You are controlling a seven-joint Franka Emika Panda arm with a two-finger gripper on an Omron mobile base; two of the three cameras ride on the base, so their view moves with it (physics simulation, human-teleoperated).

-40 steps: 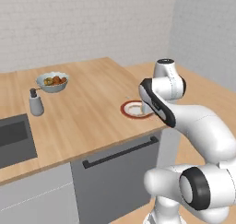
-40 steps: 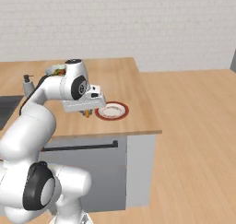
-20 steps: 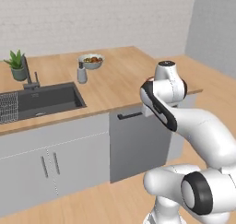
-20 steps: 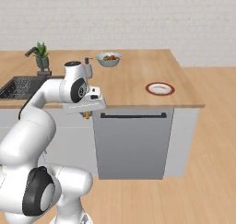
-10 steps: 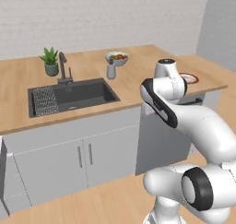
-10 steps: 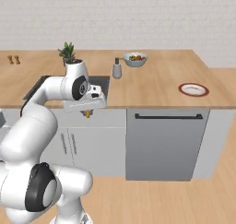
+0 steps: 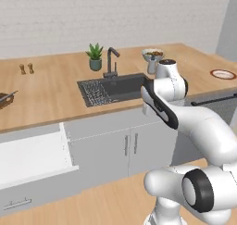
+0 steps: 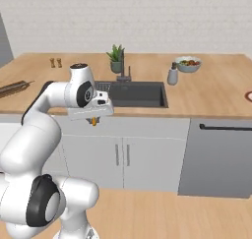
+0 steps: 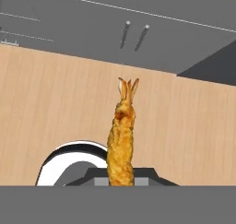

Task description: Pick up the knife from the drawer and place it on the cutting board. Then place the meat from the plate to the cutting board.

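My gripper [image 8: 93, 119] is shut on the meat, a golden fried shrimp [image 9: 122, 140], which hangs over the floor in front of the grey cabinet doors; the gripper [image 9: 120, 179] pinches its thick end. The shrimp [image 8: 93, 121] shows orange below the hand, level with the counter's edge. The dark brown cutting board [image 7: 4, 99] lies far left on the counter, with a thin knife-like thing [image 7: 12, 95] across it; the board [image 8: 15, 88] is well left of the hand. The drawer [image 7: 32, 157] stands pulled out, its white inside bare. The red-rimmed plate [image 7: 223, 73] sits far right.
A dark sink [image 7: 115, 87] with a black faucet is set in the counter behind the arm, with a potted plant [image 7: 95, 57], a soap bottle [image 7: 151, 65] and a fruit bowl [image 7: 152, 53] near it. A dark panel with a bar handle [image 8: 221, 154] is at the right.
The base has driven left along the counter, so the whole scene slid right: the plate went from beside the hand to far right, and the sink, drawer and board came into view. The shrimp stays gripped.
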